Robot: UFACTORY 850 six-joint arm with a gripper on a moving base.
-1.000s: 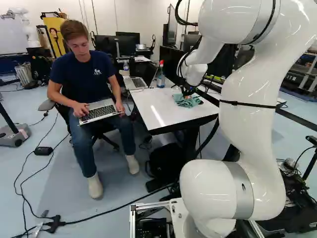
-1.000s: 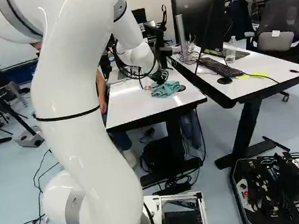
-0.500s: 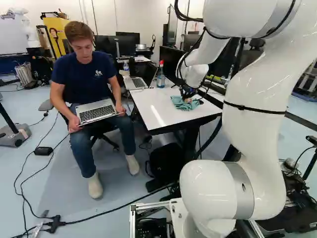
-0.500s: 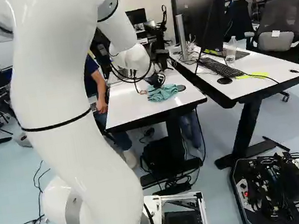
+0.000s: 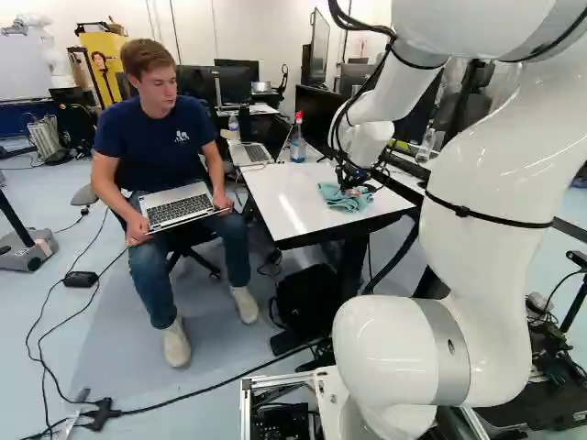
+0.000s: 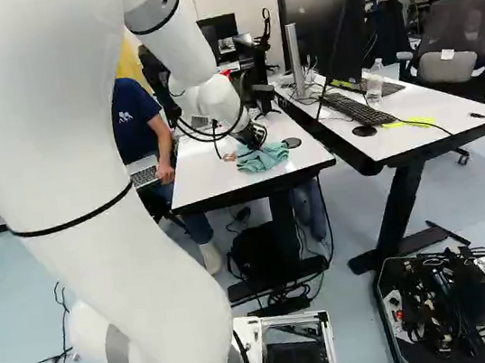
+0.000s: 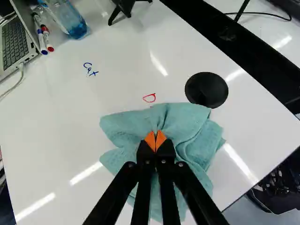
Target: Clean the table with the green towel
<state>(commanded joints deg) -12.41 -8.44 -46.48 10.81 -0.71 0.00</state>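
Currently, my hand point(image 5: 347, 190) grips the towel point(image 7: 187, 126) on the tabletop point(image 7: 56, 140), beside a round black disc point(image 7: 206, 89) and red marking point(image 7: 149, 98).

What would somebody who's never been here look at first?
Probably the huge white arm, towering at the right of the left base view. Next comes the crumpled blue-green towel, pinched by the black end effector on the shiny white table. Just beyond the towel, a little red scribble stands out.
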